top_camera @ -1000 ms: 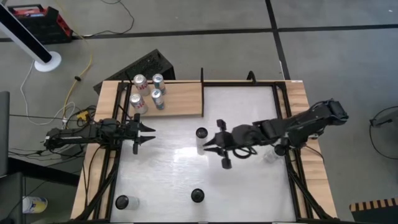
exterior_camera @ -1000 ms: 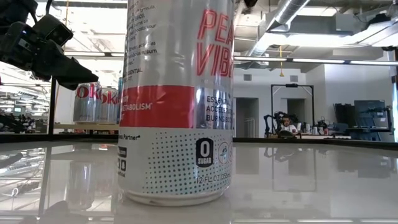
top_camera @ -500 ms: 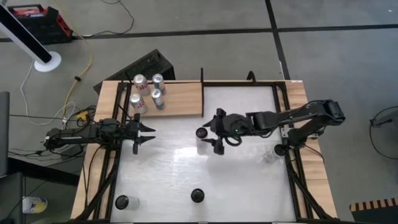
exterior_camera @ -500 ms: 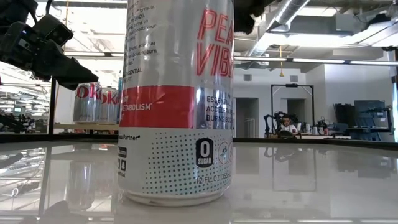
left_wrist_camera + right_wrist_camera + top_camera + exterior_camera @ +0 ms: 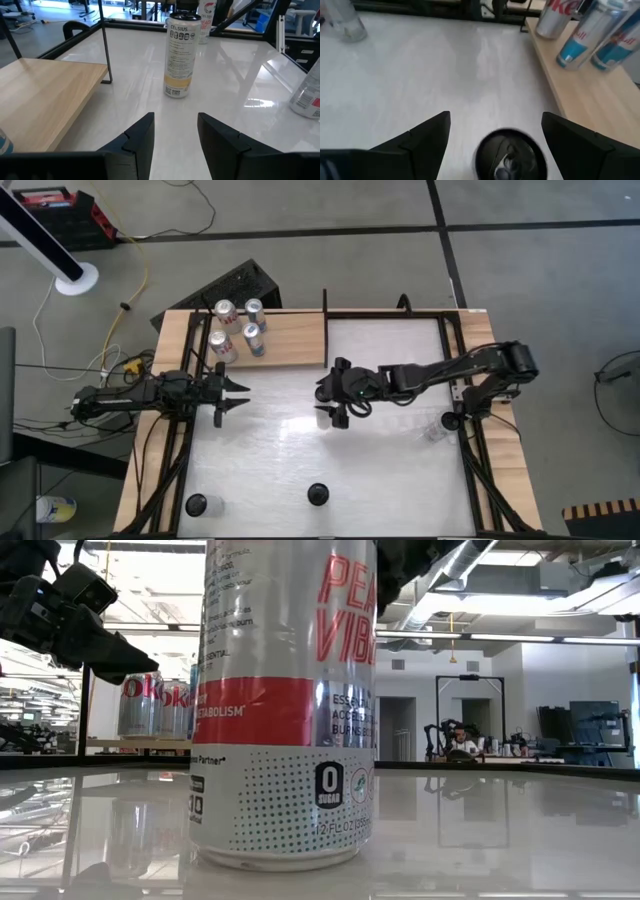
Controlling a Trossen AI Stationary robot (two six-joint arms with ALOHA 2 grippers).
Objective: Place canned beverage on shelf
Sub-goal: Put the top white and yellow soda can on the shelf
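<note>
A tall white can [image 5: 178,55] stands upright on the white tabletop, just to the right of the shelf. My right gripper [image 5: 496,120] hovers open over it, a finger on either side of its dark top [image 5: 510,156]; no touch shows. In the high view this gripper [image 5: 331,394] covers the can's top. The shelf [image 5: 295,340], a light-wood board at the far left, carries several upright cans [image 5: 238,328]. My left gripper [image 5: 236,395] waits open at the table's left side, level and pointing right, with nothing between its fingers [image 5: 142,137].
Two more cans stand near the front edge, one in the middle [image 5: 318,494] and one at the left [image 5: 200,504]; the middle one fills the low view [image 5: 285,700]. Another white can [image 5: 432,430] stands by the right edge. Black frame rods [image 5: 325,305] border the shelf.
My right gripper has travelled toward the table's left edge and slightly toward the far edge. It has ended above the white can beside the shelf. The can has stayed upright in its place.
</note>
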